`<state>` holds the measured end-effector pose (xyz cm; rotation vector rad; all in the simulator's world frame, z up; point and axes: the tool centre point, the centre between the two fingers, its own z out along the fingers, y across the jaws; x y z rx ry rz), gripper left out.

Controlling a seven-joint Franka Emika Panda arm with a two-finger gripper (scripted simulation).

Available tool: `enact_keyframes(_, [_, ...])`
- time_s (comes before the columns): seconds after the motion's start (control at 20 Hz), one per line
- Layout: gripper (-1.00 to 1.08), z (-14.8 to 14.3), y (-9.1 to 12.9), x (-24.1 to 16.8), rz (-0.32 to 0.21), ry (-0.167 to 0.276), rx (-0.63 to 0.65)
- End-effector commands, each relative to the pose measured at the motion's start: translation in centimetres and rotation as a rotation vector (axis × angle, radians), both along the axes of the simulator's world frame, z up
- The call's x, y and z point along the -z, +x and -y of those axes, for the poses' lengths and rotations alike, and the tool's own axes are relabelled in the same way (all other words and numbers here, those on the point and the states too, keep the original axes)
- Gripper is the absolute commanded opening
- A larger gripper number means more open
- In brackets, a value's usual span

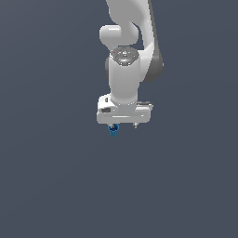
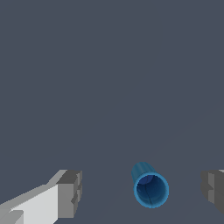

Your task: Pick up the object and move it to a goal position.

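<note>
One small blue cylinder [image 2: 150,189] sits between the spread fingers [image 2: 70,193] of the gripper [image 1: 123,124], nearer one finger than the other and touching neither, so the gripper is open and holds nothing. In the exterior view the cylinder [image 1: 113,129] peeks out just beneath the white hand, toward the exterior view's left. From the wrist view its open, lighter-rimmed end faces the camera. The risk, as I judge it, lies in that off-centre placement: on closing, the nearer finger would reach it first and could push or tip the tube before the other arrives, leaving a skewed grasp or none.
</note>
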<state>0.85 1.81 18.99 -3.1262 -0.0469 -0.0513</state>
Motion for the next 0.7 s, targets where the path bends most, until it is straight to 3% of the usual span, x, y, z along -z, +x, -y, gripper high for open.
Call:
enact_keyframes(0.0, [1.0, 0.0, 0.0, 0.0, 0.0, 0.0, 0.0])
enact_keyframes(0.65, [1.0, -0.28, -0.76, 0.03, -0.021, 0.022, 0.016])
